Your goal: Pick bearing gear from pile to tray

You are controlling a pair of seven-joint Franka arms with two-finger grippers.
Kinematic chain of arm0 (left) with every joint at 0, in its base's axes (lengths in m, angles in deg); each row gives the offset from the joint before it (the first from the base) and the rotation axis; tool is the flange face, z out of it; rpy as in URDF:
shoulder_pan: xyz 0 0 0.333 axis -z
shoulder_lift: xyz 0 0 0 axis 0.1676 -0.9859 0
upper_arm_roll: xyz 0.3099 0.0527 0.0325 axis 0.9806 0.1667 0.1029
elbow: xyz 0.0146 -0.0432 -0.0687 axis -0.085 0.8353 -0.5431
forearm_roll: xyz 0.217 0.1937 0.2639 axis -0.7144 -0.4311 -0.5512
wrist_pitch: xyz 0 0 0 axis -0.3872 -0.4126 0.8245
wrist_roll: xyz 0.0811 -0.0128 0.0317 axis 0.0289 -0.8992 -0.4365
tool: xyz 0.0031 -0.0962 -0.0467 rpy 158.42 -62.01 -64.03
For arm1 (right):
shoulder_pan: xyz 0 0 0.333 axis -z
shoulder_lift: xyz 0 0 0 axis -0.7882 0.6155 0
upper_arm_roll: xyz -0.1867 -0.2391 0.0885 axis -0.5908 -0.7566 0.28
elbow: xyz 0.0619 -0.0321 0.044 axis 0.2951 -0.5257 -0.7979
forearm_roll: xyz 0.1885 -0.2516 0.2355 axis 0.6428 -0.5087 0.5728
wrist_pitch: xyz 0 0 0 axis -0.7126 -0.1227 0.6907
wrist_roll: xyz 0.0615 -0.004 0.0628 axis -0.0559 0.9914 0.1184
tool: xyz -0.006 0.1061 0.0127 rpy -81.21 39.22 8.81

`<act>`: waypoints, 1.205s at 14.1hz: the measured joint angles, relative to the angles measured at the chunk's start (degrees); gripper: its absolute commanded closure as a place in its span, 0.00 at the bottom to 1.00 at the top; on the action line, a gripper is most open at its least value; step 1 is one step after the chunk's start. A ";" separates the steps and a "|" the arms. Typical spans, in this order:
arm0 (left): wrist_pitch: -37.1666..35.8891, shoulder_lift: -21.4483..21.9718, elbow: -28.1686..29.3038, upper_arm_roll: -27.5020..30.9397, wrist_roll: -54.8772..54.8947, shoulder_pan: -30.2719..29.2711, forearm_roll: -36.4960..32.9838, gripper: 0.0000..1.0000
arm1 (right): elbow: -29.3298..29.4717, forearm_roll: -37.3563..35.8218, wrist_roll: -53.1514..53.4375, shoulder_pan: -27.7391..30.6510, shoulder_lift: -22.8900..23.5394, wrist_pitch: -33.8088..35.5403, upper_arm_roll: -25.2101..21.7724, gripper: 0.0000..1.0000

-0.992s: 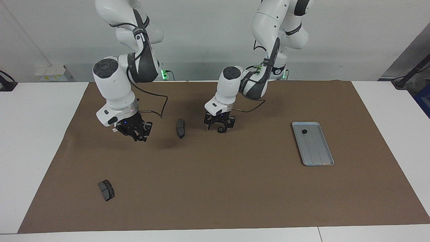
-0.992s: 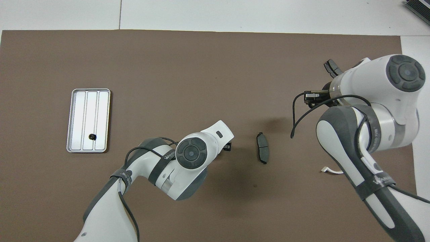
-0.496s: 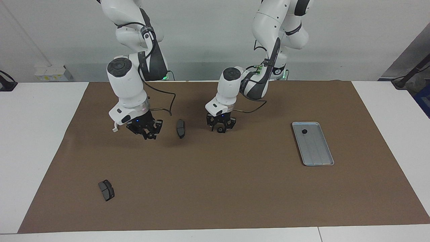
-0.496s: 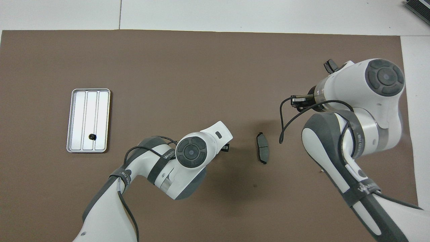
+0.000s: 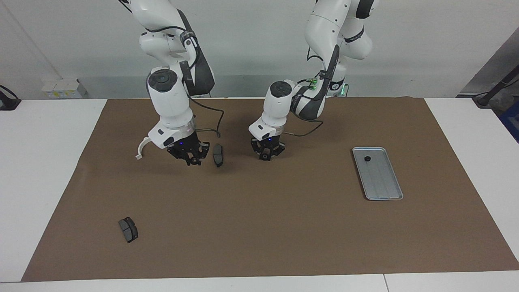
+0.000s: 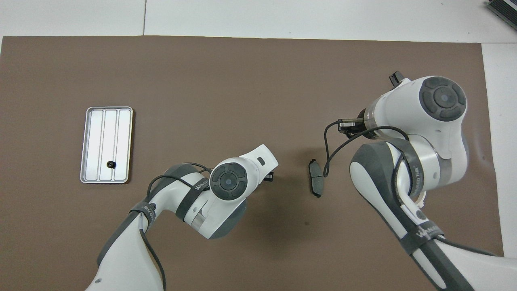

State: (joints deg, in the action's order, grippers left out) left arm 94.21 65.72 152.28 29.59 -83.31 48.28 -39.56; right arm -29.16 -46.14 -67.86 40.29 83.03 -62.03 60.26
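Observation:
A small black gear lies on the brown mat near the middle. My left gripper is down at the mat with its fingers drawn in on this gear. In the overhead view only the left gripper's edge shows and the gear is hidden. The silver tray lies toward the left arm's end and holds one black gear. The tray and that gear also show from overhead. My right gripper holds a small dark thing over the mat beside a dark brake pad.
That brake pad lies between the two grippers. A second brake pad lies farther from the robots, toward the right arm's end. A white curved piece lies on the mat by the right arm.
My right arm has swung toward the middle, up to the brake pad, uncovering the white curved piece. My left gripper's fingers have drawn in on the gear.

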 measured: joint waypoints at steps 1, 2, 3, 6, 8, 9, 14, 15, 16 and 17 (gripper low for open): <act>0.01 0.00 0.00 0.00 0.04 -0.05 0.00 1.00 | -0.01 0.00 1.13 -0.72 0.00 -0.26 0.01 1.00; 0.06 -0.01 -0.03 0.03 0.17 -0.19 0.00 1.00 | -0.07 0.00 2.53 -1.69 0.00 -0.48 0.03 0.99; 0.10 -0.06 -0.12 0.14 0.51 -0.70 0.00 1.00 | -0.22 0.00 4.45 -2.93 0.01 -0.95 0.04 0.98; -0.56 -0.38 -2.60 0.58 1.63 -4.24 0.00 1.00 | -1.83 0.00 10.27 -6.49 0.15 -4.56 0.10 0.98; -5.33 -0.74 -7.33 0.63 3.59 -8.33 0.00 1.00 | -3.07 0.01 15.14 -9.36 0.85 -7.49 0.14 0.98; -7.67 -0.86 -9.31 0.66 5.13 -10.34 0.00 1.00 | -3.25 0.01 18.04 -11.07 1.41 -8.33 0.16 0.98; -13.74 -0.82 -12.10 0.64 12.76 -19.60 0.01 1.00 | -3.36 0.01 30.19 -18.55 4.65 -12.68 0.22 0.97; -14.75 -0.69 -12.14 0.62 14.30 -21.66 0.01 1.00 | -3.37 0.01 31.64 -19.34 5.43 -14.08 0.21 0.97; -15.90 -0.49 -12.15 0.61 15.74 -23.81 0.03 1.00 | -3.37 0.01 32.89 -19.98 6.30 -15.45 0.21 0.97; -17.36 -0.27 -12.16 0.60 16.74 -25.91 0.04 1.00 | -3.38 0.01 34.08 -20.84 7.29 -16.83 0.21 0.97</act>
State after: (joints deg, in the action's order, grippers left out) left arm 76.85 65.45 140.12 30.19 -66.57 22.37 -39.52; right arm -32.53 -46.13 -33.78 19.46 90.31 -78.86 60.47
